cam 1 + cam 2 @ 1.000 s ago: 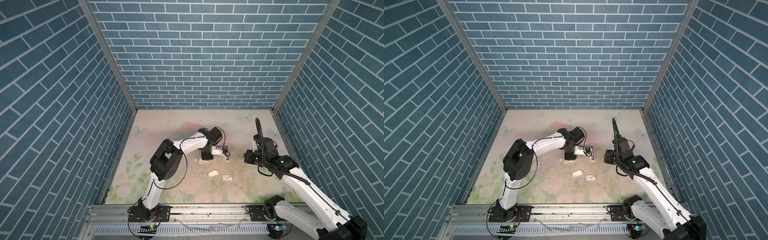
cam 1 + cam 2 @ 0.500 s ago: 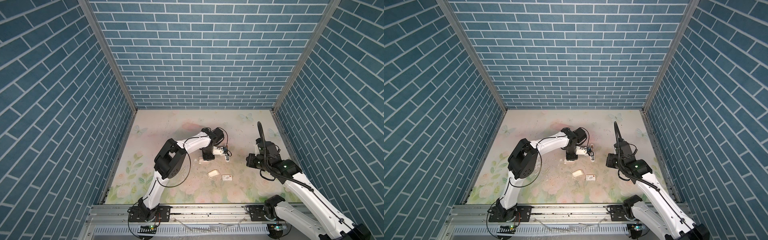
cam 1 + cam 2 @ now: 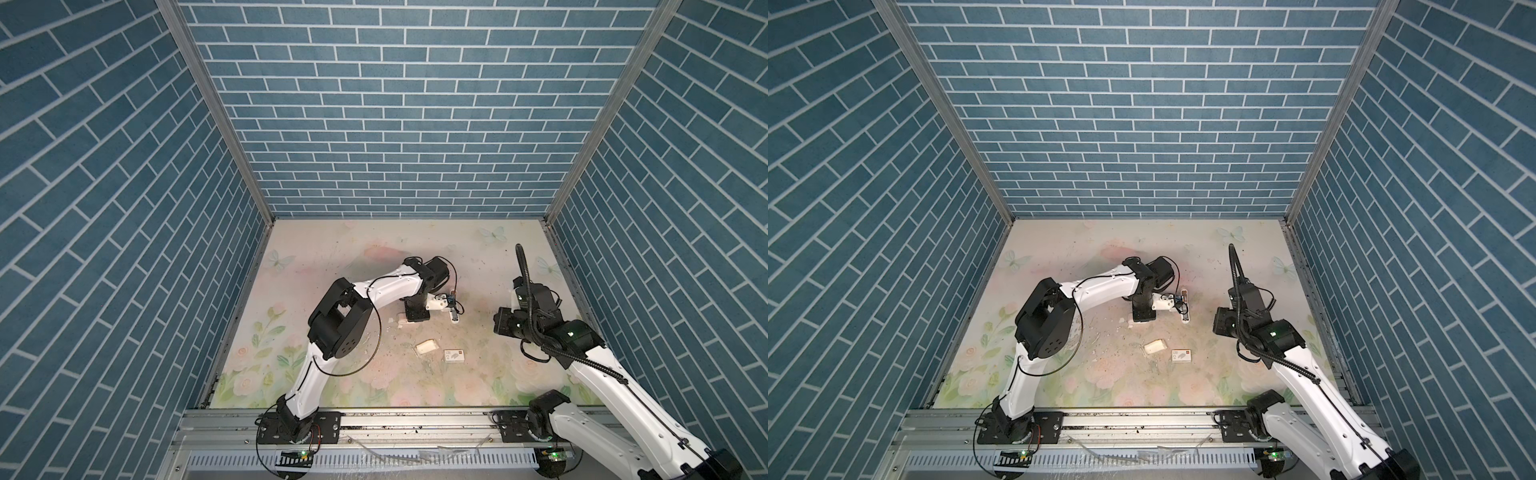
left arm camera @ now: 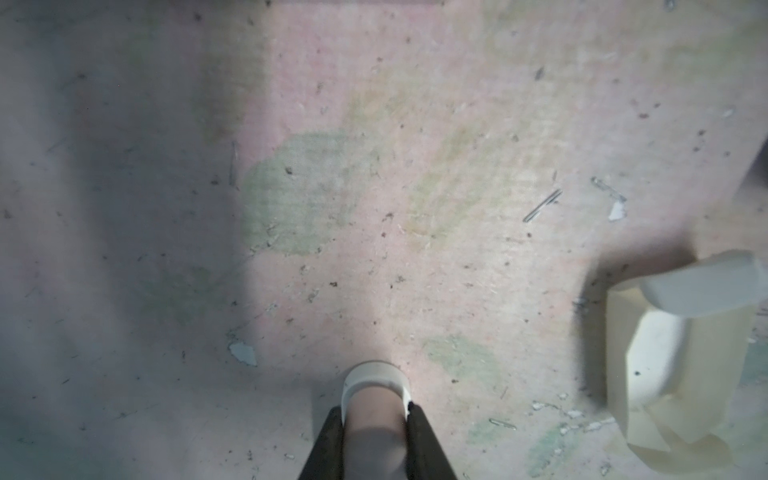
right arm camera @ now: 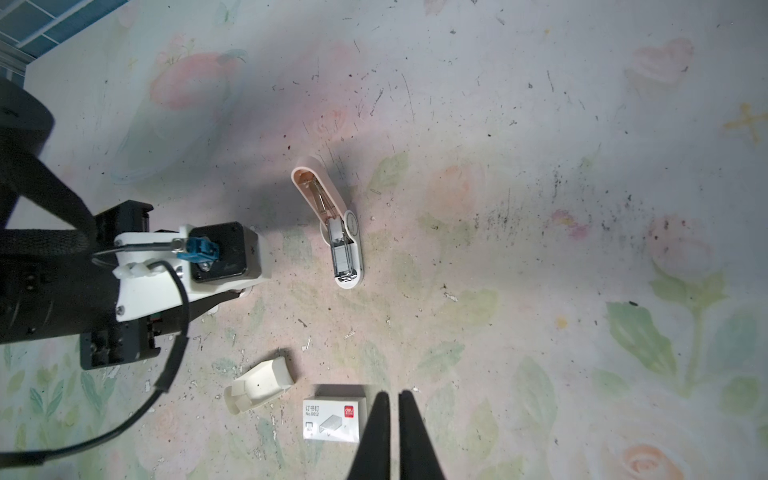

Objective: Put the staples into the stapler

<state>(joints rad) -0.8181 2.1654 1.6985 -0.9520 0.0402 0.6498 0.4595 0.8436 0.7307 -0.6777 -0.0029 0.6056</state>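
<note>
**Open stapler** (image 5: 356, 245) lying on the flowered surface (image 5: 540, 166), lid swung back. The staples (image 5: 343, 255) sit in its tray. Left claw (image 4: 374, 409), near the stapler, pinches a white-rimmed pinkish piece (image 4: 374, 380). Right claw (image 5: 392, 395) is pressed together and empty. A small white box (image 5: 334, 417) lies nearby.

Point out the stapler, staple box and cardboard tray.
stapler (image 5: 343, 253): right wrist view, open metal channel.
staple box (image 5: 332, 419): right wrist view, printed top.
cardboard tray (image 5: 259, 386): right wrist view, inner floor.
</note>
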